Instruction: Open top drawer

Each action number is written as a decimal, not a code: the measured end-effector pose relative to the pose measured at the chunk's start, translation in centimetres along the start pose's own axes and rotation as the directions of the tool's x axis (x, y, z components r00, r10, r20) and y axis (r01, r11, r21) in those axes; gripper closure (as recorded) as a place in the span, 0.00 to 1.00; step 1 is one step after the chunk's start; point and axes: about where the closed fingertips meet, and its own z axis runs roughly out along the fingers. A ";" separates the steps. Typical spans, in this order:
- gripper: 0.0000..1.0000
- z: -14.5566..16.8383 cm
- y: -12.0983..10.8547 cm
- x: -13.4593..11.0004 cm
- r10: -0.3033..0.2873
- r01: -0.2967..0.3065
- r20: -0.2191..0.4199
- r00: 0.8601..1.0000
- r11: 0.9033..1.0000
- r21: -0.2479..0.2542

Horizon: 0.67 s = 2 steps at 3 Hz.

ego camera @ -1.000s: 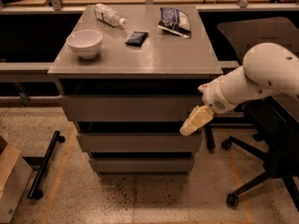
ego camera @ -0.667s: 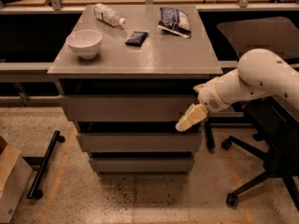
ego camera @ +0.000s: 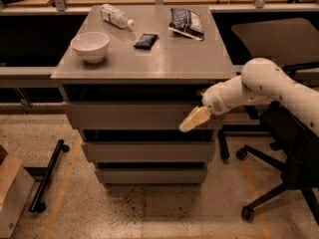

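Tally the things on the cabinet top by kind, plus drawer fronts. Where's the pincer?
White round bowl: 1
Clear plastic bottle: 1
Dark snack packets: 2, small packet, large packet
Flat grey drawer fronts: 3, top drawer, middle drawer, bottom drawer
Total: 7
Tan pincer: in front of the top drawer's right end

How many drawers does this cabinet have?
3, stacked: the top drawer, a middle drawer below it, and a bottom drawer lowest. The gripper is in front of the top drawer's right end.
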 end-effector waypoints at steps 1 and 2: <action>0.02 2.9 -2.1 -0.6 -0.007 0.008 0.020 1.000 0.999 -0.039; 0.23 3.8 -1.5 -0.2 -0.007 0.008 0.014 1.000 0.997 -0.070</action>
